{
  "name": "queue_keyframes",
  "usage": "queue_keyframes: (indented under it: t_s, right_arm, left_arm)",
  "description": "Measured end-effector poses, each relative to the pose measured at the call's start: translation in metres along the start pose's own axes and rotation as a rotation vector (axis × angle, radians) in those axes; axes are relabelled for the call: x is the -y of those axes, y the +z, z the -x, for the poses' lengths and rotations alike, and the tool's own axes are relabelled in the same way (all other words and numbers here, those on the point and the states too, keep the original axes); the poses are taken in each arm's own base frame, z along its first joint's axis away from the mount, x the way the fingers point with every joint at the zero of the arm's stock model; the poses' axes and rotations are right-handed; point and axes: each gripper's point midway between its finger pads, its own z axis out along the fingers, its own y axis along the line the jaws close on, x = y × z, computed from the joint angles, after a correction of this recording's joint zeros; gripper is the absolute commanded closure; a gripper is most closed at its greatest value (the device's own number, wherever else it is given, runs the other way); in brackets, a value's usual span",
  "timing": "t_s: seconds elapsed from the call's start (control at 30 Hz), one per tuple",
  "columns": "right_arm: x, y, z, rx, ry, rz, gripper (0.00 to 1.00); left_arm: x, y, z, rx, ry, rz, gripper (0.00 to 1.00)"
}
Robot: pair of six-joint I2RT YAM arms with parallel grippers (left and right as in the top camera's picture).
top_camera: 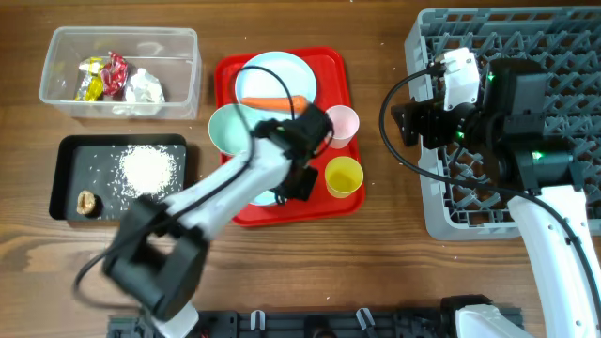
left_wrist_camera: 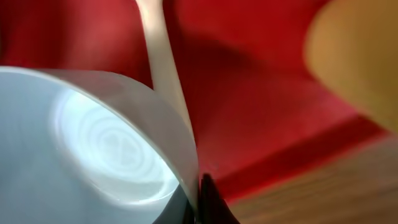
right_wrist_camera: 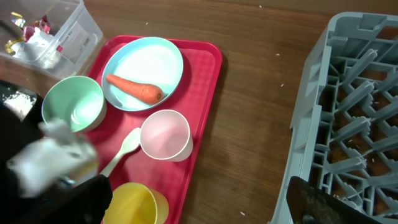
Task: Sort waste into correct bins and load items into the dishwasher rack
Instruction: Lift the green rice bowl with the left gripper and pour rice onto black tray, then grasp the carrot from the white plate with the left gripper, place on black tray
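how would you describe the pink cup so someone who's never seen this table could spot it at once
Find the red tray in the middle of the wooden table. Along its edge nearest the grey rack stand two cups. The pink cup is the pale pink, empty one beside the plate holding the carrot; its neighbour is a yellow cup.
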Motion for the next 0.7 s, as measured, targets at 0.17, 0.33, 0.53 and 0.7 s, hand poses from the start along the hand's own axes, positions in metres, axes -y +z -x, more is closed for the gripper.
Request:
queue_keyframes:
  t_s: [0.17,0.33,0.53,0.7]
  right_arm:
    - [0.000,0.000,-0.001,-0.004,0.001,0.000,0.07]
    - [0.000,0.000,0.000,0.001,-0.001,0.000,0.07]
    - [0.001,0.000,0.007,0.029,0.008,-0.002,0.04]
    - [0.001,0.000,0.009,0.036,0.006,-0.003,0.03]
  left_arm:
    - [-0.012,0.039,-0.011,-0.105,-0.035,0.109,0.96]
    - [-0.024,0.040,-0.033,-0.205,-0.074,0.183,0.31]
    - [-0.014,-0.020,0.031,-0.037,-0.118,0.140,0.09]
    - [-0.034,-0.077,0.110,0.289,-0.240,0.056,0.00]
